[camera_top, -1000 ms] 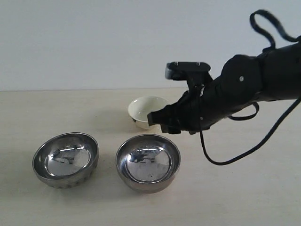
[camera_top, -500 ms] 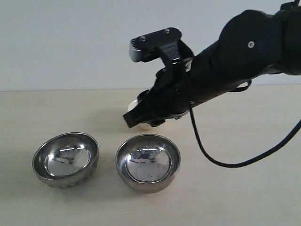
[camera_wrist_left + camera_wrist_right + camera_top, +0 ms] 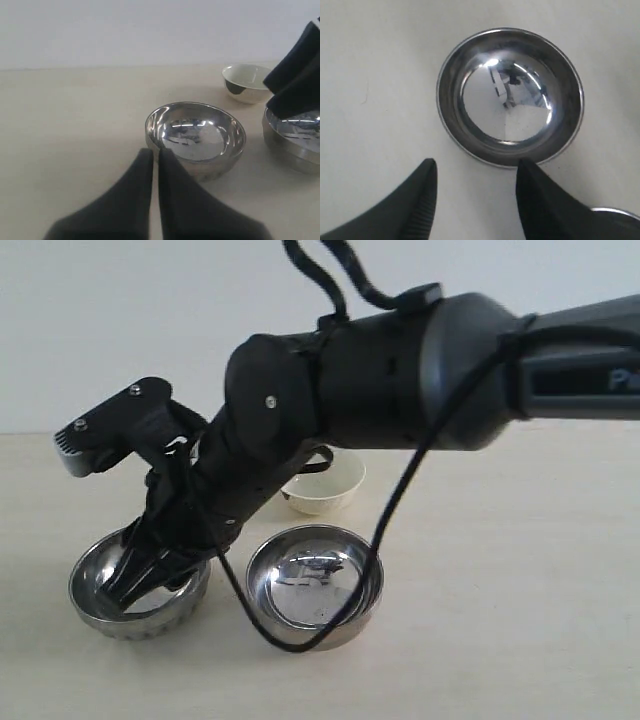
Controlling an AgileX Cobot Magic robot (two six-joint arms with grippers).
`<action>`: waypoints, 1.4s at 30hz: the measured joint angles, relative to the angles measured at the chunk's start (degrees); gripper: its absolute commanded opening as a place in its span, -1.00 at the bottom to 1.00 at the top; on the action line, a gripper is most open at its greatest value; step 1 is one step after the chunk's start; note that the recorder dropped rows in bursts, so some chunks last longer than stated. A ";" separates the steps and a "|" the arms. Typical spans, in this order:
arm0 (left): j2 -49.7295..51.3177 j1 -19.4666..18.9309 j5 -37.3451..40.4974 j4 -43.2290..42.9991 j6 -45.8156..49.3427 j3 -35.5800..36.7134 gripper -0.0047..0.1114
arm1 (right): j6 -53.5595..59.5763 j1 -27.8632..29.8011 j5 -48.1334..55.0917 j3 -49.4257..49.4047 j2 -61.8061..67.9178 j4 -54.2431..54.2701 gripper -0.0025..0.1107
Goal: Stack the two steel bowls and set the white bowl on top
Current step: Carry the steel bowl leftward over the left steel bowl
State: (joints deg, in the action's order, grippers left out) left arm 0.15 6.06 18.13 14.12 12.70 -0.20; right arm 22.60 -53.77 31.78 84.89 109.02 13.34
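Exterior: low, front-on across the counter (image 3: 520,640), facing the wall (image 3: 150,320). Left wrist: near counter level, close in. Right wrist: looking steeply down from just above. All three sharing the steel bowls (image 3: 315,585).

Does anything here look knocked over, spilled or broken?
Nothing stands out. The left steel bowl, right steel bowl and white bowl all sit upright and apart on the table, with nothing spilled.

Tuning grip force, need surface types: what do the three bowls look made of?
Dimpled bowl and plain bowl: polished metal, likely steel. Both show mirror reflections inside, and the first has dimples pressed round its lower wall. White bowl: cream, glossy, probably glazed ceramic, though hard plastic could look alike; it has a smooth opaque sheen.
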 measured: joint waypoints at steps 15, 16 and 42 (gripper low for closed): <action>0.00 0.00 0.00 0.00 0.00 0.00 -0.85 | 7.33 -3.25 4.16 8.13 13.39 -3.43 -0.19; 0.00 0.00 0.00 0.00 0.00 0.00 -0.85 | 7.43 -3.38 3.99 8.13 13.39 -3.56 -0.19; 0.00 0.00 0.00 0.00 0.00 0.00 -0.85 | 15.56 -4.29 6.86 14.40 15.11 -9.72 -0.19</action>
State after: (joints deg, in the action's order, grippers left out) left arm 0.15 6.06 18.13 14.12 12.70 -0.20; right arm 38.16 -58.06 38.64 99.29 124.13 3.62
